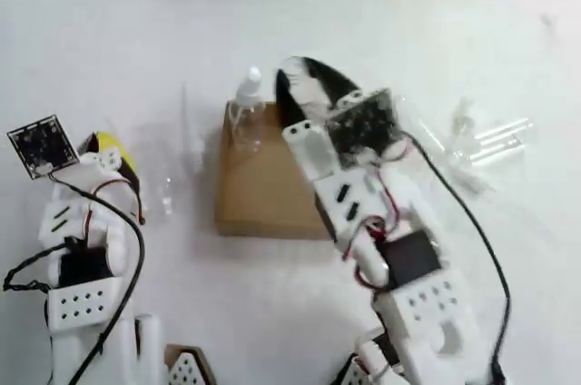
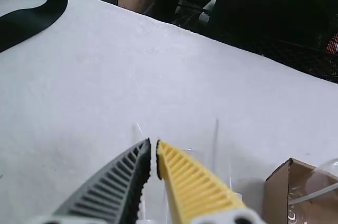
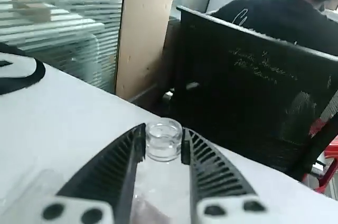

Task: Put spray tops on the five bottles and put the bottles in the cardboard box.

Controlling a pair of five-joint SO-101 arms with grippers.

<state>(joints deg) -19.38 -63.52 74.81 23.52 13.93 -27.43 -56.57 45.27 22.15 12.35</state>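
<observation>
Capping step: the right gripper [image 3: 163, 130] clamps an uncapped bottle [image 3: 163, 140] over the box's [image 1: 259, 194] far right (one capped bottle [image 1: 247, 113] sits inside). The left gripper [image 2: 153, 155], well left, is nearly closed, seemingly empty. Next, a spray top's tube must enter that neck.

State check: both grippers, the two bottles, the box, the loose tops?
Right gripper: shut on a bottle.
Held bottle: upright, neck open, no spray top.
Left gripper: shut, nothing seen between the tips.
Box: open, one bottle in it.
Boxed bottle: spray top on.
Spray tops: loose on the table, beside the box.
</observation>
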